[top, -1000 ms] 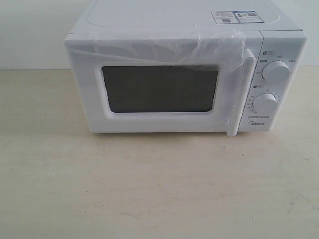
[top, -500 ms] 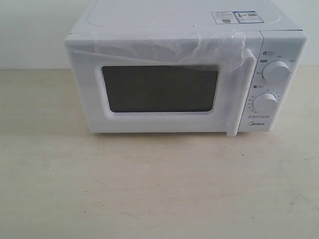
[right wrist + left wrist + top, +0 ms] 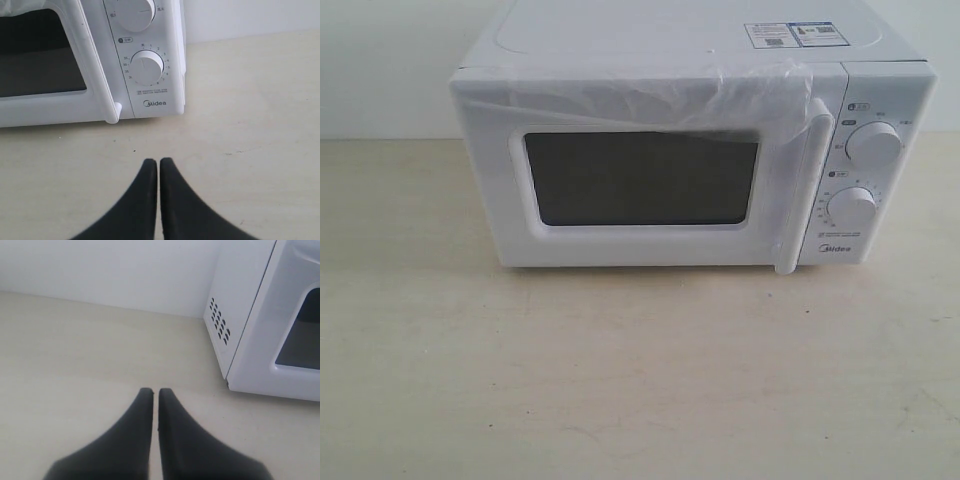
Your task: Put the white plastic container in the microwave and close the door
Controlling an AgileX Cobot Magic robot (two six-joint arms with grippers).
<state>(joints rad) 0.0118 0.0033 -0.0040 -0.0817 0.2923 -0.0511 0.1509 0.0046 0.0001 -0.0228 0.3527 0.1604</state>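
Both the left gripper (image 3: 154,390) and right gripper (image 3: 158,161) (jaws together, empty) hover near the closed microwave (image 3: 620,40).

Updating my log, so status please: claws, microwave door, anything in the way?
Left claw shut, empty; right claw shut, empty. Microwave door closed. White plastic container not in view. Nothing seen in front of the door.

The white microwave (image 3: 670,40) is sitting upright. The door (image 3: 640,180) is lying shut across the microwave's front, clear film (image 3: 720,95) draping its top, its handle (image 3: 802,190) standing beside the microwave's two knobs (image 3: 873,143).
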